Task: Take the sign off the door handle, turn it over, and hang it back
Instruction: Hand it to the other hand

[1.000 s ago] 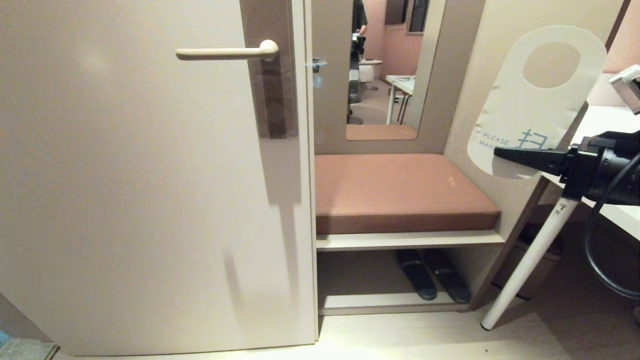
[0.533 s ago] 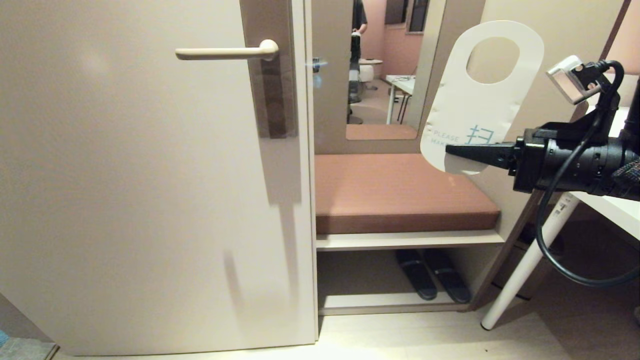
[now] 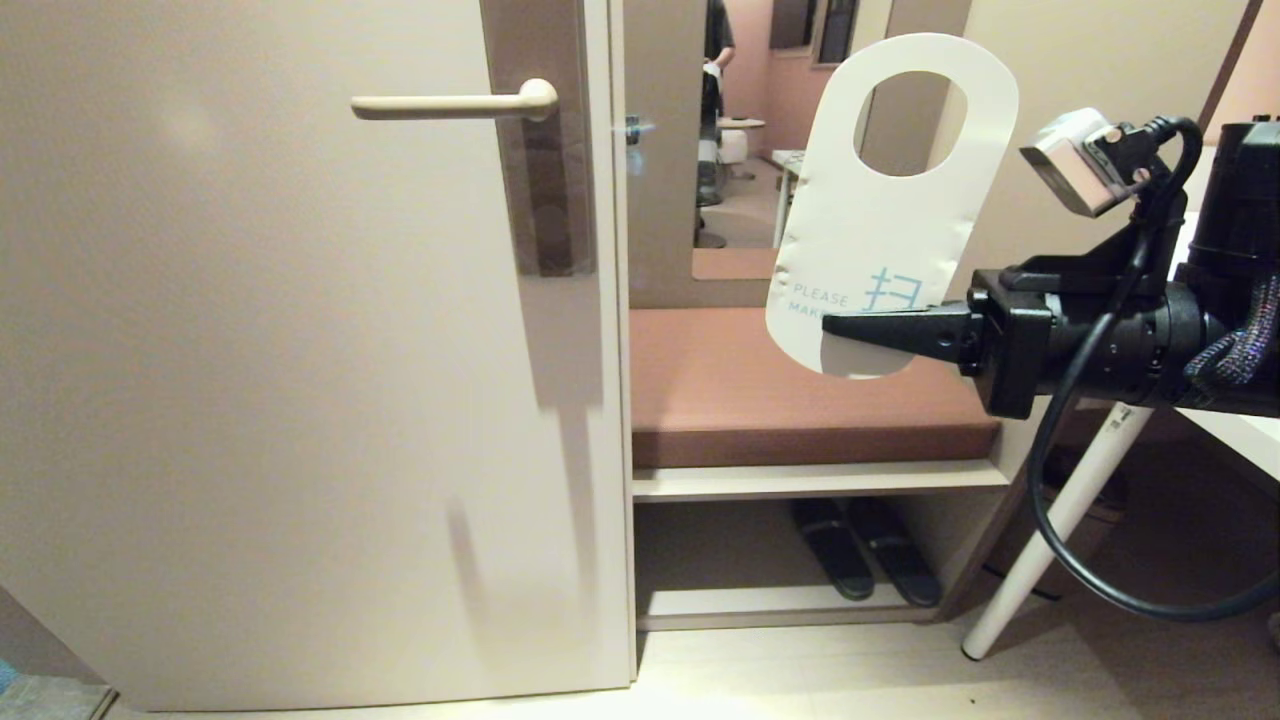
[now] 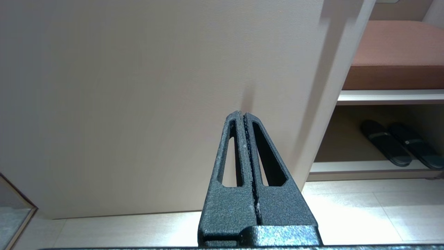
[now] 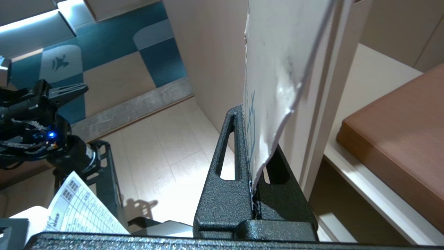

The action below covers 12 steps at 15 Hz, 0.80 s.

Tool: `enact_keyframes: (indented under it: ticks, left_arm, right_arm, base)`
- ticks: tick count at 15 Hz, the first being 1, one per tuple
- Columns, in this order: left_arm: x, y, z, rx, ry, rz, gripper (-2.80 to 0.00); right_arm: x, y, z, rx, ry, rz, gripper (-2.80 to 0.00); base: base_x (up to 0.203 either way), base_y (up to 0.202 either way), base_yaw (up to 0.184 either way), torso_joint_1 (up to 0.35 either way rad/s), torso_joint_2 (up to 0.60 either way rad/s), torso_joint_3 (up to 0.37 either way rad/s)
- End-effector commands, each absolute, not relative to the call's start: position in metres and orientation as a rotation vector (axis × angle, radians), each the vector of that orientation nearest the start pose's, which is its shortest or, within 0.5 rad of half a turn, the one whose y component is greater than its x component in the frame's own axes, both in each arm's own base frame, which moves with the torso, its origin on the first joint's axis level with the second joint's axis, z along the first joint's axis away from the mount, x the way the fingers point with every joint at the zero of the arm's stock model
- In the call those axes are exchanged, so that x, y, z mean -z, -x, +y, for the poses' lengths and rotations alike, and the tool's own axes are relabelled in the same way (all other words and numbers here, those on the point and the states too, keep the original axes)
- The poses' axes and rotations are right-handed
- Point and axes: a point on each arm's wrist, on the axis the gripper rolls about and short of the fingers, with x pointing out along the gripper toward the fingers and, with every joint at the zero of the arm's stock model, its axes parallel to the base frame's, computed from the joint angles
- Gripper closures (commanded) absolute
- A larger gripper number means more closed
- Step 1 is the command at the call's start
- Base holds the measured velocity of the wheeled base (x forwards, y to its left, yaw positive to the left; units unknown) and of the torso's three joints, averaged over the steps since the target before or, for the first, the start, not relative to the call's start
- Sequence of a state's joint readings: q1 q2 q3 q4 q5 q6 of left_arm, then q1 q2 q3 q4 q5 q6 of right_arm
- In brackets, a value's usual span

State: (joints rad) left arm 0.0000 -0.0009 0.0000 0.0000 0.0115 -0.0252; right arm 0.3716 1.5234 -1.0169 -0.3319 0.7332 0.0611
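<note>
The sign (image 3: 880,220) is held upright in the air, white face with blue text toward me, oval hole at the top. My right gripper (image 3: 835,325) is shut on its lower end, reaching in level from the right. In the right wrist view the card (image 5: 274,80) rises from between the shut jaws of that gripper (image 5: 248,111). The door handle (image 3: 455,103), a beige lever on a brown-grey plate (image 3: 540,140), is bare, well to the left of the sign. My left gripper (image 4: 244,114) is shut on nothing, low down in front of the door.
The beige door (image 3: 280,380) fills the left. Right of it is a niche with a brown cushioned bench (image 3: 790,380), a mirror (image 3: 770,130) and slippers (image 3: 865,545) beneath. A white table leg (image 3: 1050,530) slants at the right.
My right arm has swung left with the sign, from the far right edge to over the bench. The sign now stands more upright. The left arm stayed still.
</note>
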Motion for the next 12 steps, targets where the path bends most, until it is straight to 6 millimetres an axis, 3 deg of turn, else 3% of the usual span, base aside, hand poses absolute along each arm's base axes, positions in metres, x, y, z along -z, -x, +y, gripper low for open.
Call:
enact_keyframes:
  ticks: [1, 5, 12]
  left_arm:
    - [-0.075, 0.023, 0.0, -0.012, 0.026, 0.0, 0.0]
    - [-0.075, 0.023, 0.0, -0.012, 0.027, 0.0, 0.0]
    - [-0.075, 0.023, 0.0, -0.009, 0.017, 0.001, 0.0]
  right_arm:
    - [-0.262, -0.246, 0.115, -1.109, -0.087, 0.221, 0.0]
    - [-0.252, -0.249, 0.121, -1.124, -0.093, 0.261, 0.0]
    - [-0.234, -0.254, 0.157, -1.228, -0.082, 0.294, 0.0]
  base:
    - [0.0, 0.0, 0.0, 0.0, 0.0, 0.0]
    - [0.0, 0.0, 0.0, 0.0, 0.0, 0.0]
    - [0.0, 0.0, 0.0, 0.0, 0.0, 0.0]
